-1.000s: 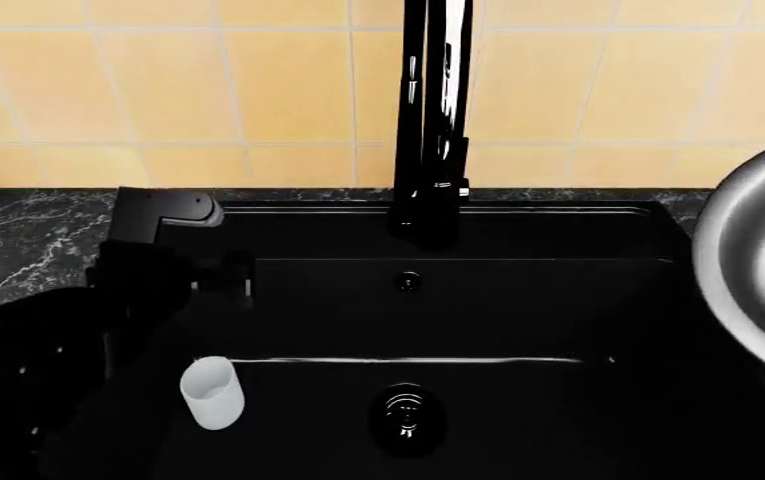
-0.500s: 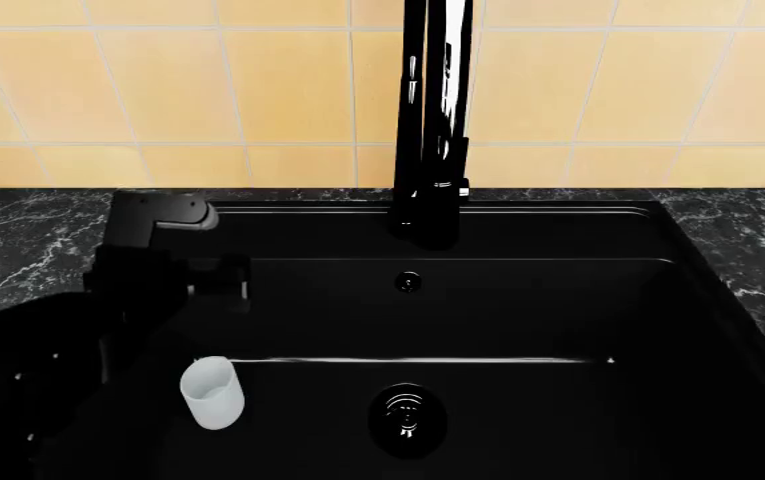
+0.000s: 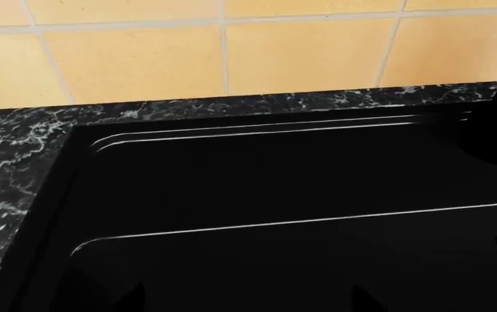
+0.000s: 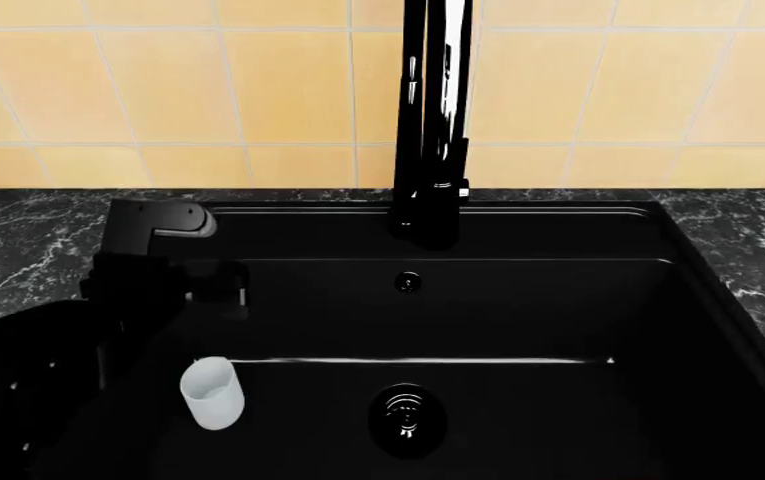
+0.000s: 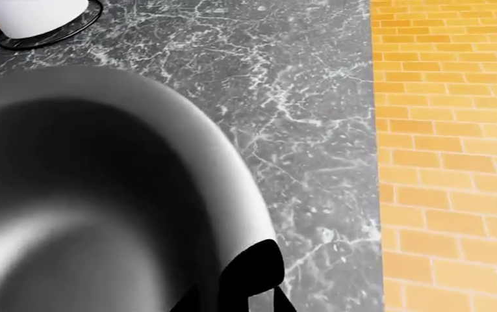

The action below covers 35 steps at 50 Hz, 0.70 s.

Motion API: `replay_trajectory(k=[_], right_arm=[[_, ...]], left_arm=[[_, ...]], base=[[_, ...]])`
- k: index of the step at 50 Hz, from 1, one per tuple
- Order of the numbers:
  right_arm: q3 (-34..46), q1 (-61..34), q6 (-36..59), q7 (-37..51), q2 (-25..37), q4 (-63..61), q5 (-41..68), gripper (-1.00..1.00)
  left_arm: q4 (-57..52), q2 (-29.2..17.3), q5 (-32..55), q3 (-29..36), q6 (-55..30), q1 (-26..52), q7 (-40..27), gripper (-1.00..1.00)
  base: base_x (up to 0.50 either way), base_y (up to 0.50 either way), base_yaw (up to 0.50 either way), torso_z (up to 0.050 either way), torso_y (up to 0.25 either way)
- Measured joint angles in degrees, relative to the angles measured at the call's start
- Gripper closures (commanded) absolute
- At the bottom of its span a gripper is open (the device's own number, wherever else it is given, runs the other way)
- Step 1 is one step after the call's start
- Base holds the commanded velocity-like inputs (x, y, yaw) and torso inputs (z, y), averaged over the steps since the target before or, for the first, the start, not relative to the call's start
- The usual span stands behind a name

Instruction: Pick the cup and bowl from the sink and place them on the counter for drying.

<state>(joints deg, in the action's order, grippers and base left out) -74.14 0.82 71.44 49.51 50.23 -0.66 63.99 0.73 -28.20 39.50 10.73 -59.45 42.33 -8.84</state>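
Head view: a matte black sink (image 4: 489, 330) is seen from above, set in a marble-look counter (image 4: 22, 240) w/ yellow tiles behind. A glossy black tap (image 4: 429, 120) rises at 12 o'clock. The round drain (image 4: 408, 418) lies at 6 o'clock. A small white cup (image 4: 211, 393) stands upright on the basin floor at approx. 7 o'clock, well apart from the drain. The left gripper (image 4: 175, 255) hangs above and behind the cup, at 9 o'clock; its jaw state cannot be told, black on black.

Right wrist view: a steel bowl (image 5: 92, 188) fills the left half of the frame, its rim pinched by the right gripper (image 5: 250, 270), held over the veined counter. A white paper-towel roll (image 5: 36, 13) is seen at the far corner.

Judged step: the bowl is to be set down. It should be lowered level onto bare marble, clear of the roll, and released only once its base rests flat.
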Motion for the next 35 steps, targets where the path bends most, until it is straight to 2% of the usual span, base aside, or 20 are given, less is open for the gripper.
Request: replay_trajectory(k=[2, 3, 23, 35], right_arm=[[0.69, -0.48, -0.29, 0.01, 0.05, 0.1, -0.36, 1.0], [0.97, -0.74, -0.36, 0.06, 0.07, 0.16, -0.45, -1.0], [4.28, -4.83, -1.8, 1.54, -0.79, -1.54, 4.87, -1.0], [3.03, -5.76, -2.63, 4.8, 0.21, -5.34, 5.21, -1.0]], left_arm=[[-0.01, -0.04, 0.02, -0.02, 0.03, -0.09, -0.03, -1.0], [-0.02, -0.05, 0.04, -0.03, 0.05, -0.14, -0.06, -1.0], [0.64, 0.18, -0.02, 0.47, 0.56, -0.03, -0.01, -1.0], [1.18, 0.57, -0.12, 0.93, 0.85, 0.24, -0.03, -1.0]], base=[[0.0, 0.0, 0.0, 0.0, 0.0], [0.0, 0.0, 0.0, 0.0, 0.0], [0.0, 0.0, 0.0, 0.0, 0.0], [0.0, 0.0, 0.0, 0.0, 0.0]])
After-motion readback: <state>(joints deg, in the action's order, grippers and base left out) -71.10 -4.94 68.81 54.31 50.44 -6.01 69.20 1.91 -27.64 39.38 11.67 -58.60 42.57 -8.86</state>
